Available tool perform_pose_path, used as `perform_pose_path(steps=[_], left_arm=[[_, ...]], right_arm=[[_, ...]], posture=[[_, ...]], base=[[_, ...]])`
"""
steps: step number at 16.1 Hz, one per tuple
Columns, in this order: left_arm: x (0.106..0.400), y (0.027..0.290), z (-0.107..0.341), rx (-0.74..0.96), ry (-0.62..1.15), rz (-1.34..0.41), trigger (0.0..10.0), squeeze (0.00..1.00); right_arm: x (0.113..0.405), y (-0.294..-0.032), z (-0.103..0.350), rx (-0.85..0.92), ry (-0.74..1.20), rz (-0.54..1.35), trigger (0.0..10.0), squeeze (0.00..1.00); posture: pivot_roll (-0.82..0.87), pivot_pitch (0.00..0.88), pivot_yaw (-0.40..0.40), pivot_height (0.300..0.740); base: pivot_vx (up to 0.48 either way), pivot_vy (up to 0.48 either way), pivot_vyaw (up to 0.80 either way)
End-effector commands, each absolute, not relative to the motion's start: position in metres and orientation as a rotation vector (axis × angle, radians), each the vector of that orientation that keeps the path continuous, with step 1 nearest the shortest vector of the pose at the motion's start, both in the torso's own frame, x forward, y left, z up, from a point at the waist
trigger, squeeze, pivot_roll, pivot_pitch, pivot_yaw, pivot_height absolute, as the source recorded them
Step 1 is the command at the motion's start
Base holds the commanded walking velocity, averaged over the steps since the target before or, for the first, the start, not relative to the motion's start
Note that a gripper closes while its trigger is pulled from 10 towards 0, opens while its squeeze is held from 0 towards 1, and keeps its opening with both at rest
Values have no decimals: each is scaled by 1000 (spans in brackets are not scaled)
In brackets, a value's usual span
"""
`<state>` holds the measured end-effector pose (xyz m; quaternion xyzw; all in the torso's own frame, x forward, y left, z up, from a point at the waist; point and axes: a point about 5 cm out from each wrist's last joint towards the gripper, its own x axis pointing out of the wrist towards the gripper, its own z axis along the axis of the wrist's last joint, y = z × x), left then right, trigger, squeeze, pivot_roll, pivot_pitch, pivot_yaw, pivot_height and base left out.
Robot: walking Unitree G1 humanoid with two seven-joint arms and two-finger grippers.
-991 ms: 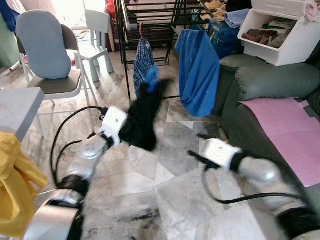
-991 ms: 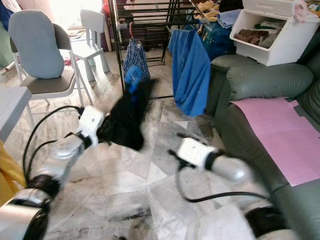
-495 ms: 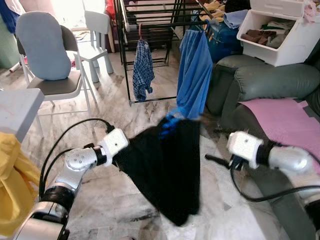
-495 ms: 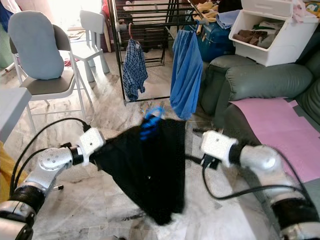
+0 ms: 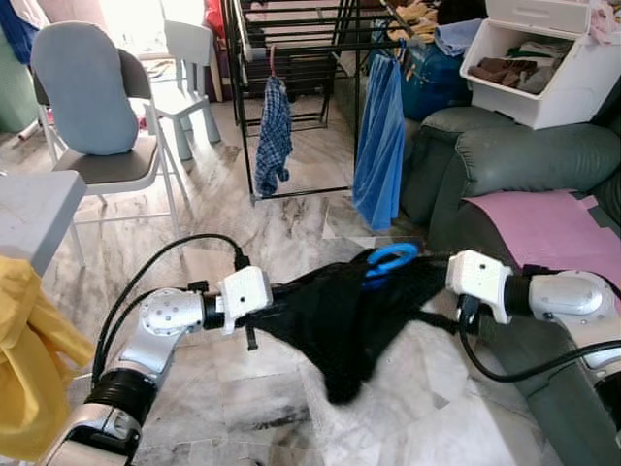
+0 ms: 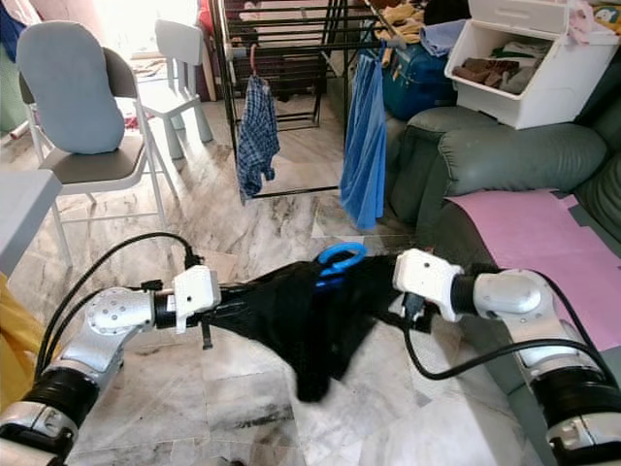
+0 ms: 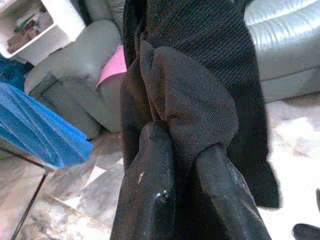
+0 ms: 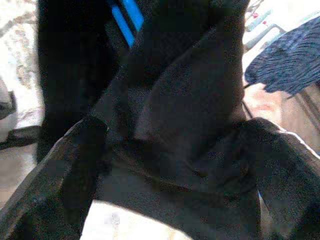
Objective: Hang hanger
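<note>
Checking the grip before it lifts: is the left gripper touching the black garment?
Touching. The left wrist view shows the left gripper with its two black fingers pinched on a fold of the black garment, cloth bunched between them.

I see a black garment (image 5: 340, 316) with a bright blue hanger (image 5: 391, 260) hook poking out, a plain blue cloth (image 5: 380, 146) and a blue-and-white checked shirt (image 5: 274, 131) on the black drying rack (image 5: 291, 29), a pink sheet (image 5: 543, 243) on the grey-green sofa (image 5: 514, 160), a yellow cloth (image 5: 24, 359), and white-and-grey veined marble floor (image 5: 252, 408)
</note>
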<state>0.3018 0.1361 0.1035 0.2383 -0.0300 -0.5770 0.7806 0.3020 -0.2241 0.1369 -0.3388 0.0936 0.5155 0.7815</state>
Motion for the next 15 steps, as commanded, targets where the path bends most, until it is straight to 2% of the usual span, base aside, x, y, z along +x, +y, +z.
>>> perform_pose_path(steps=[1,4,5,6,15], left_arm=[[302,133,116,508,-130,-1268,0,0],[296,132,115,512,-123,-1322,0,0],[295,133,113,515,-115,-1328,0,0],[294,134,112,519,-109,-1333,0,0],[295,134,123,504,-142,-1328,0,0]], right_arm=[[302,-227,134,-721,235,1140,10000,0],[303,-231,131,-783,252,1146,10000,0],[304,-231,133,-777,249,1146,7647,0],[305,-232,133,-781,250,1144,0,0],[297,-245,107,-690,388,1170,0,0]], posture=[[-91,0,-4,740],[-89,0,-1,740],[-90,0,-1,740],[-90,0,-1,740],[-80,0,-6,740]], base=[[0,0,0],[0,0,0],[0,0,0],[0,0,0],[0,0,0]])
